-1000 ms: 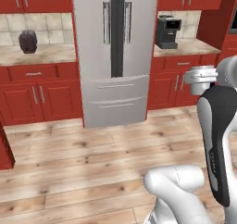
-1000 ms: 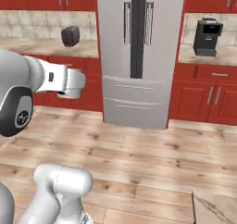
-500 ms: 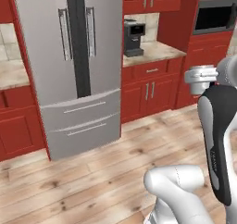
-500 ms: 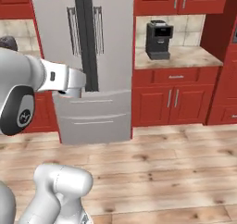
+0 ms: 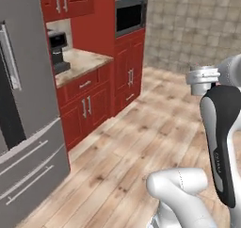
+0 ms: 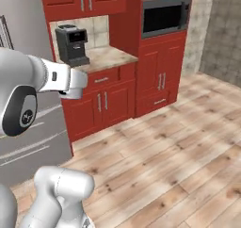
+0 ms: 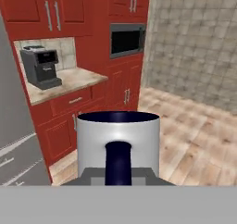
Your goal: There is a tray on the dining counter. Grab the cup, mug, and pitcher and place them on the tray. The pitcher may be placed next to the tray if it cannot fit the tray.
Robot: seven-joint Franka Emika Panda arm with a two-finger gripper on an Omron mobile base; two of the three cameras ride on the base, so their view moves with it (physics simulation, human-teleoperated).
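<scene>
The grey mug (image 7: 118, 134), with its dark handle (image 7: 118, 162) facing the camera, sits upright in my gripper (image 7: 118, 176), which is shut on it. In the left base view the mug (image 5: 202, 78) is carried high at the end of the raised arm, above the wooden floor. From the right base side the hand (image 6: 70, 82) shows in front of the red cabinets. The tray, the dining counter, the cup and the pitcher are out of view.
A steel fridge (image 5: 23, 137) stands at the left. A black coffee machine (image 6: 71, 44) sits on the wall counter (image 6: 106, 57), with a built-in microwave (image 6: 165, 16) in tall red cabinets beside it. A tiled wall (image 5: 197, 24) closes the far side; open wooden floor (image 6: 179, 151) lies ahead.
The whole picture has slid left, so the camera has turned right: the fridge went to the left edge, and the microwave and tiled wall came in. The mug stays gripped.
</scene>
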